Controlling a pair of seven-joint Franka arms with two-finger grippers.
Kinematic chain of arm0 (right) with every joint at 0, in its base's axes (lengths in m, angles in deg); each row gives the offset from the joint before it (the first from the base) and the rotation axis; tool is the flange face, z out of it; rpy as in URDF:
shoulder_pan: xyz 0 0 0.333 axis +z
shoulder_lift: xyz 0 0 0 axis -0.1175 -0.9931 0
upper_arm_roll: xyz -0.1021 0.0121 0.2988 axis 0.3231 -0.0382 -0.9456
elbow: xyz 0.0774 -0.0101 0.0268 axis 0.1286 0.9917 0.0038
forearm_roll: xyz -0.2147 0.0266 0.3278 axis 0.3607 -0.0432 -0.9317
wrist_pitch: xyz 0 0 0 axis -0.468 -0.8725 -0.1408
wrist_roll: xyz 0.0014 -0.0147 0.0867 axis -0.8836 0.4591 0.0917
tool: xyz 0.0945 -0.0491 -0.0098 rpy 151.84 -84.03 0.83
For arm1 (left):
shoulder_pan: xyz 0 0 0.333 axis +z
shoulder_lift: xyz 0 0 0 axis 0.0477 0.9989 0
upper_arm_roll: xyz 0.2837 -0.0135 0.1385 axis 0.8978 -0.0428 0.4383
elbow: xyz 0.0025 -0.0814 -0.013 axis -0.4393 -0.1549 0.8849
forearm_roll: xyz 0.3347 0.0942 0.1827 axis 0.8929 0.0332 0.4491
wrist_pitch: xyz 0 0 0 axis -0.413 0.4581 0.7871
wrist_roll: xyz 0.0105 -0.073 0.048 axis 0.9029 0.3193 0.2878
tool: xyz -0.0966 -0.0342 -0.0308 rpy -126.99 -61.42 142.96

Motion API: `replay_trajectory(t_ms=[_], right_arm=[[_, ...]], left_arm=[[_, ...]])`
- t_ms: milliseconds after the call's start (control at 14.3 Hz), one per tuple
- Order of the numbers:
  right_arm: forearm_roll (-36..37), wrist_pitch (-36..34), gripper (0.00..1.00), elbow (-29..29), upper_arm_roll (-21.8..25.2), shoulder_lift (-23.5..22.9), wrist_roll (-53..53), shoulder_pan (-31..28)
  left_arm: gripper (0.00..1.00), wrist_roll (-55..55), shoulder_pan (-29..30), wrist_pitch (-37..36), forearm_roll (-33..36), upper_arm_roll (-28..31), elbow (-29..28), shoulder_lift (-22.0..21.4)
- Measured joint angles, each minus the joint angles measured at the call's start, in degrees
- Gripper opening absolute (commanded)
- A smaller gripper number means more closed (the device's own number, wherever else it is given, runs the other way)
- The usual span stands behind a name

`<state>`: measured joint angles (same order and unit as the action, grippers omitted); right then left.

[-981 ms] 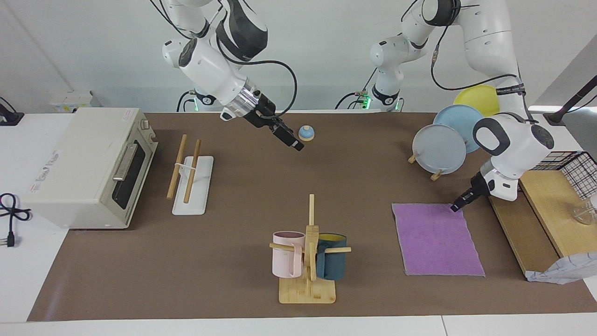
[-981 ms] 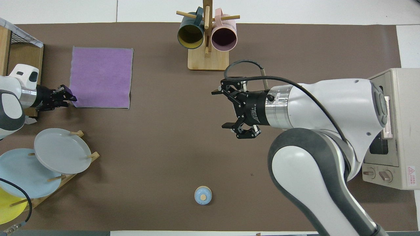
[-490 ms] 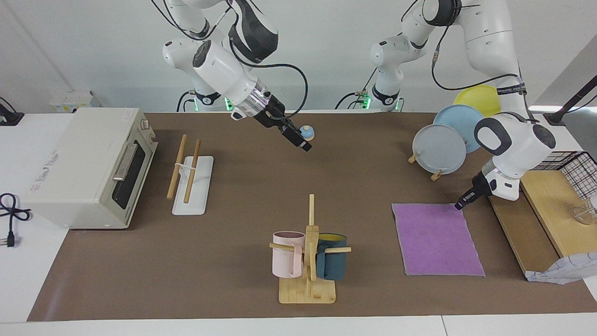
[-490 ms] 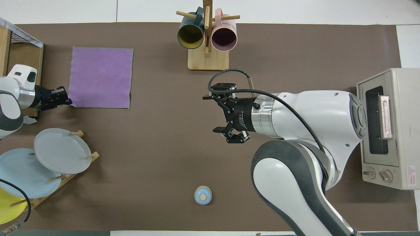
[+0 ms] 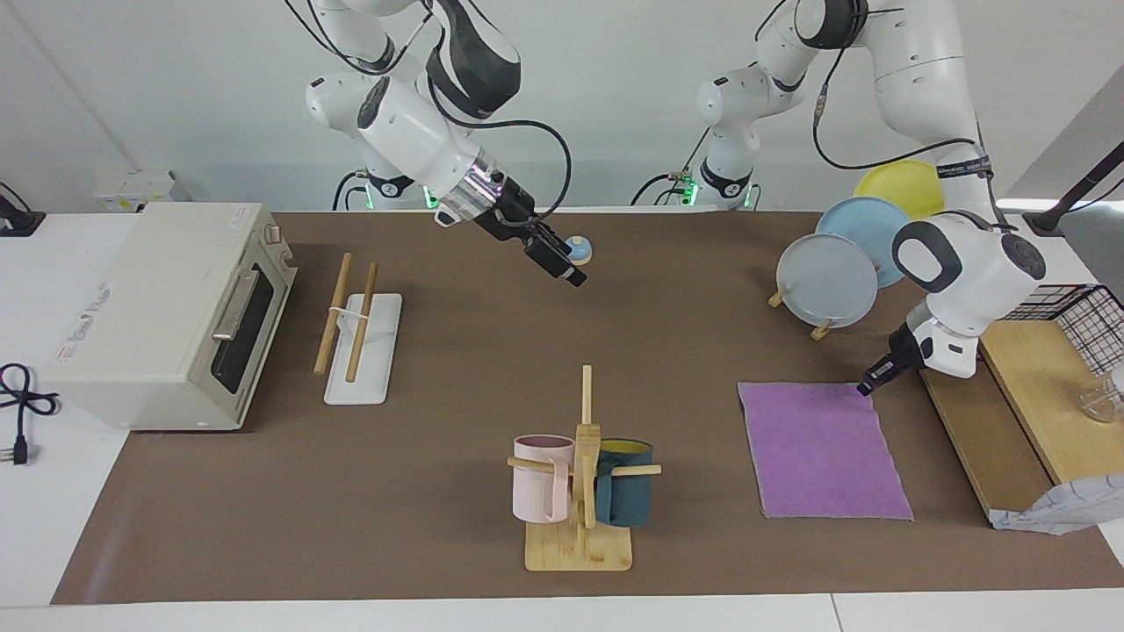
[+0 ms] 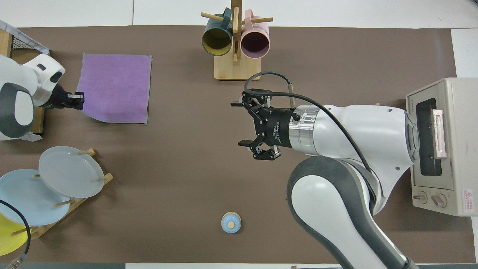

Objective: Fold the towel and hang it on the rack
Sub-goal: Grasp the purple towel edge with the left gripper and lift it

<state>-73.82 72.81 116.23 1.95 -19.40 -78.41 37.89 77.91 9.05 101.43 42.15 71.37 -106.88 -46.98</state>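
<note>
The purple towel (image 5: 821,448) lies flat on the brown mat toward the left arm's end of the table; it also shows in the overhead view (image 6: 114,87). My left gripper (image 5: 865,386) is at the towel's corner nearest the robots, shut on it, and in the overhead view (image 6: 77,101) that corner is drawn up off the mat. The rack (image 5: 356,329), two wooden rods on a white base, stands next to the toaster oven, far from the towel. My right gripper (image 5: 566,274) hangs open and empty over the middle of the table, also seen in the overhead view (image 6: 242,124).
A toaster oven (image 5: 167,316) stands at the right arm's end. A mug tree (image 5: 584,491) with two mugs stands at the mat's edge farthest from the robots. A small blue bell (image 5: 577,250), a plate stand (image 5: 830,276), a wooden shelf (image 5: 1036,386) and a patterned cloth (image 5: 1062,513) are also here.
My left gripper has closed on the towel's near corner and drawn it up and inward; that edge now slants. My right gripper has drifted slightly over the table's middle.
</note>
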Motion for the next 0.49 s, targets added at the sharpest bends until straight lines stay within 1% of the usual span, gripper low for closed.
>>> replay_trajectory(t_ms=[70, 140, 280, 420, 490], right_arm=[[0.0, 0.3, 1.00, 0.0, 0.0, 0.0, 0.0, 0.0], [0.0, 0.8, 1.00, 0.0, 0.0, 0.0, 0.0, 0.0], [0.0, 1.2, 1.00, 0.0, 0.1, -0.1, 0.0, 0.0], [0.0, 1.2, 1.00, 0.0, 0.1, -0.1, 0.0, 0.0], [0.0, 1.2, 1.00, 0.0, 0.1, -0.1, 0.0, 0.0]], left_arm=[[0.00, -0.4, -4.7, -1.3, 3.8, -0.1, -0.1, -1.4], [0.00, -0.3, -9.3, -1.6, 6.9, -0.2, -1.3, -2.4], [0.00, 0.8, -16.1, 0.8, 10.9, -0.2, -6.5, -3.0], [0.00, 7.1, -19.7, 5.5, 13.2, -0.2, -11.4, -1.5], [0.00, 8.6, -20.1, 6.9, 13.5, -0.1, -12.2, -0.6]])
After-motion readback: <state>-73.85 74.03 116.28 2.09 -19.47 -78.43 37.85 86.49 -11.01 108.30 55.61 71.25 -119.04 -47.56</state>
